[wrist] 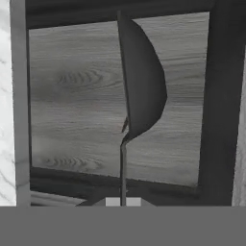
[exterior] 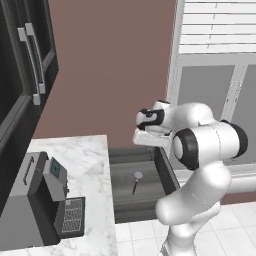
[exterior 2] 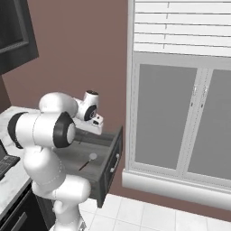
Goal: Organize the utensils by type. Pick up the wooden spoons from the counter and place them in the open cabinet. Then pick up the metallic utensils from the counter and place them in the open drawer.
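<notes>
There are no words, numbers, labels or signs to read on anything here. Nothing has writing on it at all.

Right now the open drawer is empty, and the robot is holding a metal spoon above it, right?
Not quite. The drawer is not empty: the left base view shows one metal utensil already lying on its grey floor. The rest holds: in the hand view the gripper is shut on a metal spoon over the drawer.
</notes>
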{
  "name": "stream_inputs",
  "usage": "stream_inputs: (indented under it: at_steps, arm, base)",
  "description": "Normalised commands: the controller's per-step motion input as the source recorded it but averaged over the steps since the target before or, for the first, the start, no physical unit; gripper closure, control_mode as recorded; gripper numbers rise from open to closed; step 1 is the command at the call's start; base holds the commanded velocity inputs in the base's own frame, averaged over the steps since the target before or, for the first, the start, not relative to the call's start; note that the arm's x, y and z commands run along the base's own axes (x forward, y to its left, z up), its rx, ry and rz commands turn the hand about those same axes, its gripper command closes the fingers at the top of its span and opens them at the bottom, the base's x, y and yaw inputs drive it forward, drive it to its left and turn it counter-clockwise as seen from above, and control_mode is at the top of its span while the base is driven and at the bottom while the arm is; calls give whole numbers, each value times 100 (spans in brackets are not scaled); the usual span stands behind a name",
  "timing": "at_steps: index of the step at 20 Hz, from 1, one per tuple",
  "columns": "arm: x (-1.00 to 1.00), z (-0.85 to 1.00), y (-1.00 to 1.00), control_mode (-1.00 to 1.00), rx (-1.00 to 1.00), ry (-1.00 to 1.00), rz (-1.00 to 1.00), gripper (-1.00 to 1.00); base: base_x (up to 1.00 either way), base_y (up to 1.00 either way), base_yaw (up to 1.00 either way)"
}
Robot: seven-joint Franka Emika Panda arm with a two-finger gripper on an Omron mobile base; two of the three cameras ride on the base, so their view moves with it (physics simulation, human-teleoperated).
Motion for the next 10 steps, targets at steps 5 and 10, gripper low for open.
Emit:
stream_inputs:
  at_steps: [5,10]
  arm:
    - [51,-60,22,-100,-3,0,-41,100]
    - [29,-52,15,-100,-10,-1,-41,100]
  base:
    - [0,0,0]
    - [0,0,0]
